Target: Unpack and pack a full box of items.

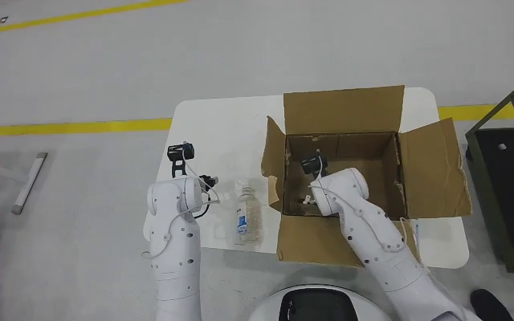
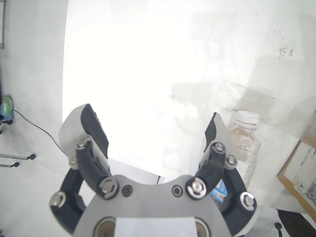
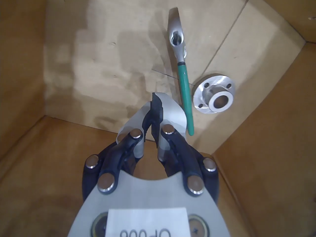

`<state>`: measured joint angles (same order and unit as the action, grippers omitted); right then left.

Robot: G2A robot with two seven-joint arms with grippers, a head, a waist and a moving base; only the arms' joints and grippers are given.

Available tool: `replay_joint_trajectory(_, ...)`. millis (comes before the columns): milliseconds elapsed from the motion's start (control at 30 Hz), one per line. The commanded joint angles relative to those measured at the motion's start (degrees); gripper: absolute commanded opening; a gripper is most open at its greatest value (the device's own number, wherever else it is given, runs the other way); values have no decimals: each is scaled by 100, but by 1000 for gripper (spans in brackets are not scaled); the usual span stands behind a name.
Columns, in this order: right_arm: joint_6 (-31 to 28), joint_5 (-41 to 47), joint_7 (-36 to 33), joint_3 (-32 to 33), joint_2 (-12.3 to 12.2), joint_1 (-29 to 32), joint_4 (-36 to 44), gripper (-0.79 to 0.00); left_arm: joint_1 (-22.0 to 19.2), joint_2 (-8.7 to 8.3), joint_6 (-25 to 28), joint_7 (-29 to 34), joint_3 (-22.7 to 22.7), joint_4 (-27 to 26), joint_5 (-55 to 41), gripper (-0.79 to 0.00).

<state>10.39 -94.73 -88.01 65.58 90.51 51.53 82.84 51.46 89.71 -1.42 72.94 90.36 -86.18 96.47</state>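
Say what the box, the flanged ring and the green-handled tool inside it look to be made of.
Box: brown cardboard, matte, with creased flaps and scuffed patches.
Flanged ring: bare metal, likely aluminium or steel, with a bright machined sheen.
Green-handled tool: shiny metal head; the handle looks coated in glossy plastic or rubber.

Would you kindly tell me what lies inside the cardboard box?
On the cardboard box floor lie a green-handled metal tool and a metal flange. The shut right gripper hides the floor beneath it.
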Motion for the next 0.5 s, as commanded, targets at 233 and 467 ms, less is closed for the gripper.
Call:
replay_joint_trajectory(233,-473,113,3,353,-56,147,383,-585,0,0,0,0,0,0,0,0)
replay_joint_trajectory(467,-1386,524,93,547,-110,84,409,-489,0,0,0,0,0,0,0,0)
